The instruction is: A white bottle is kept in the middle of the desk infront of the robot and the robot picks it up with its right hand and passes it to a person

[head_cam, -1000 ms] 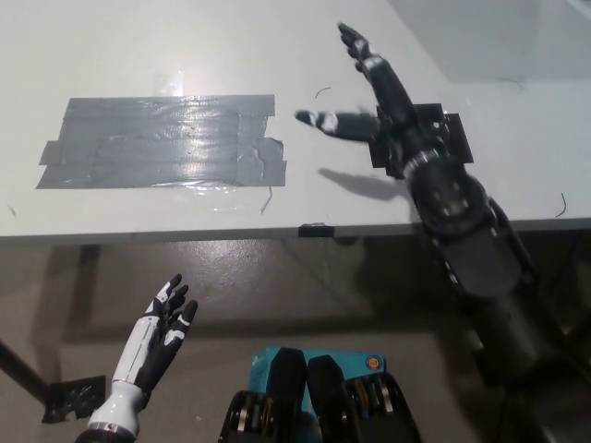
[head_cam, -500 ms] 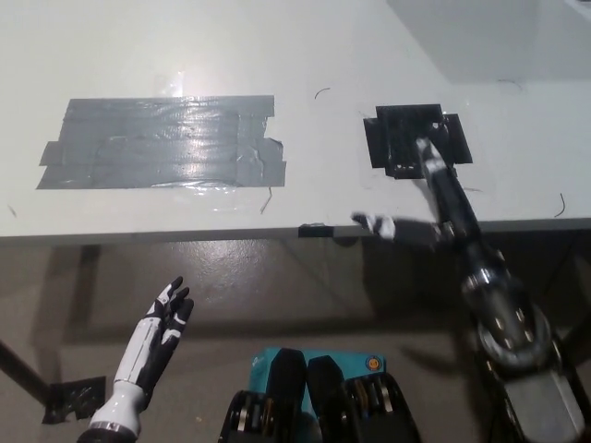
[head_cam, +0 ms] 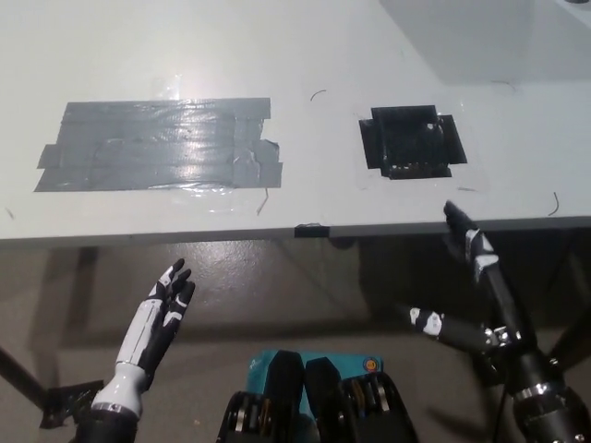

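Black right hand open, at desk edge

One desk is in view, bearing two tape patches: one grey tape patch to the left and one black tape patch to the right of it. Two robot hands are visible: one white left hand below the desk's front edge and one black right hand at the edge, each with fingers spread and holding nothing.
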`<state>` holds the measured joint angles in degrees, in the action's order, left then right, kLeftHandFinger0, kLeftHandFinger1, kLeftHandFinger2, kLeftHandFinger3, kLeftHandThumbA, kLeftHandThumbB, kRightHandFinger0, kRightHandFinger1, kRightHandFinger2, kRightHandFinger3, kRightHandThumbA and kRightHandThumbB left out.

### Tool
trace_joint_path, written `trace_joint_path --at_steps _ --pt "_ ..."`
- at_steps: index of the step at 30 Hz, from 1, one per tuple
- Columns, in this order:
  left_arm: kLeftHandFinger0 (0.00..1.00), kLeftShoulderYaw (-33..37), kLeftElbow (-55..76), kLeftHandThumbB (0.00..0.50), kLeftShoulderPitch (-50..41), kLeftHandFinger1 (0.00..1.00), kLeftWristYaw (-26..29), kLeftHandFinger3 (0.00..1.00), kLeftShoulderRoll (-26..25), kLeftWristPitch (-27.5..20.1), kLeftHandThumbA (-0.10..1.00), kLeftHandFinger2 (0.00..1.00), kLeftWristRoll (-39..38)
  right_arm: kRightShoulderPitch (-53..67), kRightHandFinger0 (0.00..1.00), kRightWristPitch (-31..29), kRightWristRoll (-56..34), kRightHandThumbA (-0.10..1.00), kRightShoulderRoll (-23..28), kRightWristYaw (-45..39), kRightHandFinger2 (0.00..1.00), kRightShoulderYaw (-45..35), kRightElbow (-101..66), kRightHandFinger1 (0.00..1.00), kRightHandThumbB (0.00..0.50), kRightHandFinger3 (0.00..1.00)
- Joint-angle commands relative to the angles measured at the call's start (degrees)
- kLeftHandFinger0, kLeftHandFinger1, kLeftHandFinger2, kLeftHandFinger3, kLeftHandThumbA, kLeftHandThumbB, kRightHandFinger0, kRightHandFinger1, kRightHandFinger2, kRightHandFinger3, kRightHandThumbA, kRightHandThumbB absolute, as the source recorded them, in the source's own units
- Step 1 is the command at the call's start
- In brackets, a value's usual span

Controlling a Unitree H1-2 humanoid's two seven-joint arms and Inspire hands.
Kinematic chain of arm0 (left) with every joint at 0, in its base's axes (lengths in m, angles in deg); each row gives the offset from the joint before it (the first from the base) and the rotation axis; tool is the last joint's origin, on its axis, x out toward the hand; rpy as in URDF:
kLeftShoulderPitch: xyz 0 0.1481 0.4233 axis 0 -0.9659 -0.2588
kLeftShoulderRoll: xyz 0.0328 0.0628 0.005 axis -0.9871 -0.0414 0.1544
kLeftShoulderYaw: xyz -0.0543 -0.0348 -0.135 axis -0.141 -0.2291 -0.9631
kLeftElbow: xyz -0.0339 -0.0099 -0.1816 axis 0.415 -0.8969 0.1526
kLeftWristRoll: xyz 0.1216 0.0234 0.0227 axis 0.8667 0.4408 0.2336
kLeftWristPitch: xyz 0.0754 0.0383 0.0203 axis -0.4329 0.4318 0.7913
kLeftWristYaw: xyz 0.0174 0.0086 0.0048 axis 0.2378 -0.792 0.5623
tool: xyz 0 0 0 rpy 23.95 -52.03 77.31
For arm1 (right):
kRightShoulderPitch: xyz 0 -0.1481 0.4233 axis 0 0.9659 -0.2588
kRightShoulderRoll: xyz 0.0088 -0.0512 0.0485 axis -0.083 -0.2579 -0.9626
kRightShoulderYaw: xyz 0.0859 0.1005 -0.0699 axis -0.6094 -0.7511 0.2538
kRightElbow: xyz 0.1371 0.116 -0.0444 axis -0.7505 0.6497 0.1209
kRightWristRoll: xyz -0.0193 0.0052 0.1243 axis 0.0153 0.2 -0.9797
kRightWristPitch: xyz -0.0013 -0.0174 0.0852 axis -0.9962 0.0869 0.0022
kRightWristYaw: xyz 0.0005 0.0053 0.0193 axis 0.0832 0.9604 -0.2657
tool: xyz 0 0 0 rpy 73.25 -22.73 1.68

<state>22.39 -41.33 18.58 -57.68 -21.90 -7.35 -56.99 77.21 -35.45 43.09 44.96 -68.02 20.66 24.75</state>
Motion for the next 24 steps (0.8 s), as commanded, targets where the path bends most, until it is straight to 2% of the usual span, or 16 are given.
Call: trace_joint_path --at_steps 1,4,10,14,16,24 --pt "1.0 -0.5 1.86 0.0 0.56 1.0 0.04 1.0 -0.56 -1.49 0.89 1.0 -0.35 -1.99 1.0 -6.13 -0.93 0.94 0.75 -1.46 1.0 -0.21 7.8 1.0 0.285 1.0" --pt "1.0 -0.53 2.21 0.0 0.59 1.0 0.15 1.0 -0.58 -0.99 0.88 1.0 -0.15 -2.61 1.0 -6.38 -0.8 0.95 1.01 -1.8 1.0 -0.31 10.84 1.0 0.291 1.0" --pt "1.0 -0.33 1.69 0.011 0.37 1.0 0.09 1.0 -0.57 -1.83 0.89 1.0 -0.07 -2.2 1.0 -6.96 -1.78 0.94 0.76 -2.41 1.0 -0.61 12.02 1.0 0.264 1.0" --pt "1.0 -0.2 1.71 0.021 0.07 1.0 0.09 1.0 -0.64 -2.02 0.9 1.0 0.12 -1.74 1.0 -6.34 -2.44 0.94 0.44 -3.15 1.0 -0.51 12.04 1.0 0.273 1.0" --pt "1.0 -0.18 2.14 0.006 -0.11 1.0 0.0 1.0 -0.65 -1.48 0.9 1.0 0.12 -1.63 1.0 -6.17 -2.1 0.95 0.38 -3.11 1.0 -0.43 11.99 1.0 0.281 1.0" --pt "1.0 -0.36 2.33 0.0 -0.42 1.0 -0.46 1.0 -0.58 -1.46 0.82 1.0 -0.81 -1.64 1.0 -6.23 -2.04 0.94 0.29 -3.42 1.0 -0.46 12.08 1.0 0.268 1.0"
